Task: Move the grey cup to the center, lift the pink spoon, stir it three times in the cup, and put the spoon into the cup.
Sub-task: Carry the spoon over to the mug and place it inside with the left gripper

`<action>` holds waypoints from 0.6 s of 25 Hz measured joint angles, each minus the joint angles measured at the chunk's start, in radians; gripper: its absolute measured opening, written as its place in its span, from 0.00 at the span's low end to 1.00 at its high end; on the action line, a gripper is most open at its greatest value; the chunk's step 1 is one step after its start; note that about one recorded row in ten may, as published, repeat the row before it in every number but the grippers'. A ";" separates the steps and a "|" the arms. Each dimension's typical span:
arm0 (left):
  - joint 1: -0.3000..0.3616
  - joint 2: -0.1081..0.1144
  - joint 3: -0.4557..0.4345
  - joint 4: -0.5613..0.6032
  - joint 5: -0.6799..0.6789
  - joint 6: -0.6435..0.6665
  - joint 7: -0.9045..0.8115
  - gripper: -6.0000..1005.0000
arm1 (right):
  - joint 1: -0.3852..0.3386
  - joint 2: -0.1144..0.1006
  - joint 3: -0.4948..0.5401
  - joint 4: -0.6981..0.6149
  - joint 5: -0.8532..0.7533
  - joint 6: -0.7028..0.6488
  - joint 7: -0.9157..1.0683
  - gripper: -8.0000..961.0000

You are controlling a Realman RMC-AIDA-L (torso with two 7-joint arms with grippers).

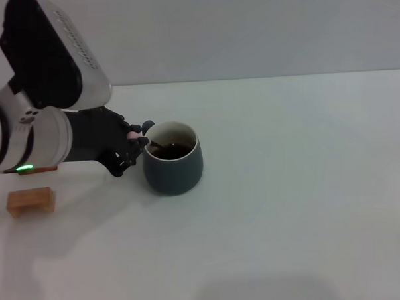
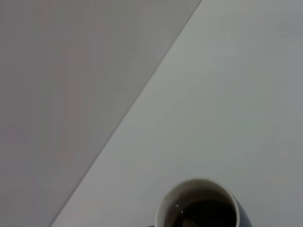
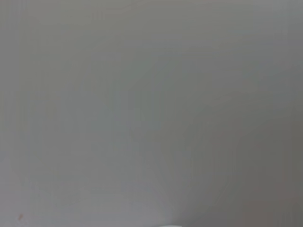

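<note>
Your grey cup [image 1: 173, 166]: upright on the table, blue-grey outside, cream rim/inside, dark liquid. Your pink spoon [image 1: 145, 138]: pink handle end at the cup's left rim, tilted, bowel end down in the liquid.

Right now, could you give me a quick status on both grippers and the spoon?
Left gripper at the grey cup's rim, shut on the pink spoon, bowl in the dark liquid. Right gripper out of view. Wooden block well aside.

A rounded dark blue-grey ceramic cup [image 2: 201, 208] with a pale cream rim and inside is sitting on the white table [image 2: 227, 109], holding dark liquid [image 2: 203, 215]. A plain pale wall [image 2: 71, 85] is running diagonally behind the table's edge.
</note>
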 joint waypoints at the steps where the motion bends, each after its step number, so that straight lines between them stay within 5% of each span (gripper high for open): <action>1: -0.010 0.000 0.000 0.018 0.000 0.005 0.000 0.15 | -0.002 0.000 0.000 0.000 0.000 -0.008 0.000 0.01; 15: -0.108 -0.001 0.020 0.160 -0.007 0.056 0.020 0.15 | 0.002 0.000 0.000 -0.001 0.001 -0.007 0.000 0.01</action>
